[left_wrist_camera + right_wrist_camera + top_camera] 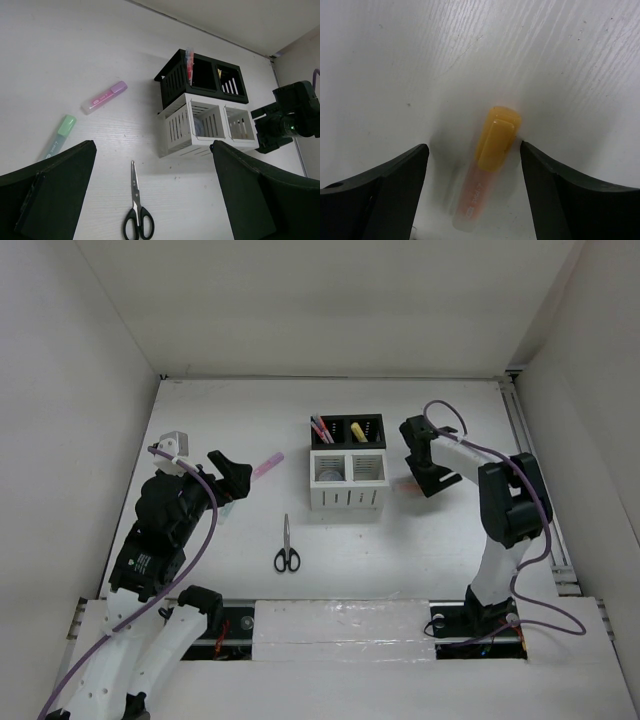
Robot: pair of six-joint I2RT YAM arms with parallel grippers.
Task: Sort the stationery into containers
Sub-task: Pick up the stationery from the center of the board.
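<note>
Two fingers of the right gripper (474, 150) stand apart astride the orange highlighter (489, 167), its long axis crossing their closing line; the left gripper (153, 145) gapes wide, well away.

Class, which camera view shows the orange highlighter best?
The right wrist view: the orange highlighter lies large between the open jaws of the right tool. The top view shows only a faint orange sliver by that tool. The left wrist view shows none of it.

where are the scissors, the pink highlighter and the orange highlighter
scissors (135, 200): left wrist view, near the pivot
pink highlighter (104, 97): left wrist view, middle of the barrel
orange highlighter (487, 167): right wrist view, where cap meets barrel
</note>
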